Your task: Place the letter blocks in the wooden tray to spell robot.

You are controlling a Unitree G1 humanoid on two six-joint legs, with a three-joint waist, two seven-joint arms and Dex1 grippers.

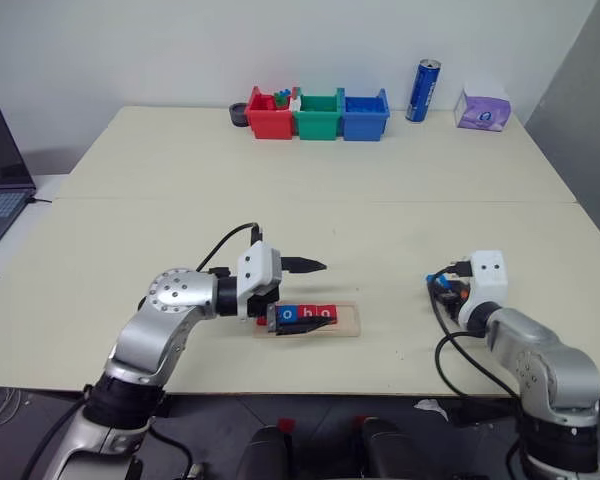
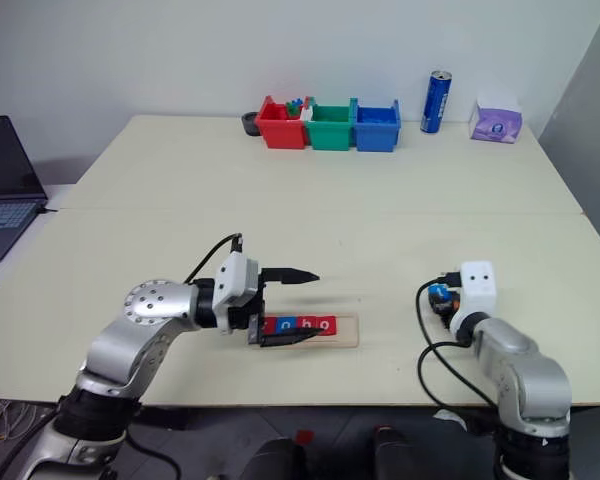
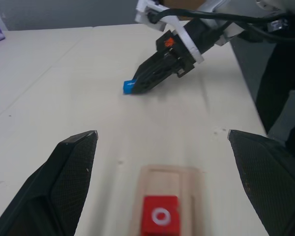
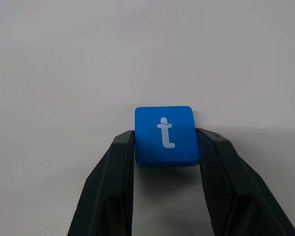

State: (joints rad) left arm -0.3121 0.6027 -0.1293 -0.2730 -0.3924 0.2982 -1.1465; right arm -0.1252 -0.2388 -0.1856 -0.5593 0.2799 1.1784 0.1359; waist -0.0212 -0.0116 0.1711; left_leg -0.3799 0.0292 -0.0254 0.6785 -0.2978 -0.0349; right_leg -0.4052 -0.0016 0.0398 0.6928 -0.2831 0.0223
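- On my right wrist view the right hand (image 4: 164, 147) pinches a blue tile marked "t" (image 4: 165, 133) between its two black fingers, just over the pale bench (image 4: 137, 49); the tile is a flat rounded square with a matte face and a white letter.
- From the head views that letter can't be read; there I only see the right hand (image 1: 448, 290) low over the bench near its front edge, well apart from the tray.
- The left hand (image 3: 162, 142) is spread wide, its tapered black fingers (image 3: 73, 167) on either side of the wooden tray (image 3: 191, 182), one finger (image 1: 305, 265) raised above it.
- The wooden tray (image 1: 348, 320) is a pale, narrow strip with a shallow groove, lying near the front of the bench.
- In the left eye view I count a blue tile between red ones in the groove (image 1: 305, 314); the left wrist view shows a red "o" tile (image 3: 160, 216) with bare groove beyond it.
- At the far edge sit glossy red, green and blue plastic bins (image 1: 318, 114).
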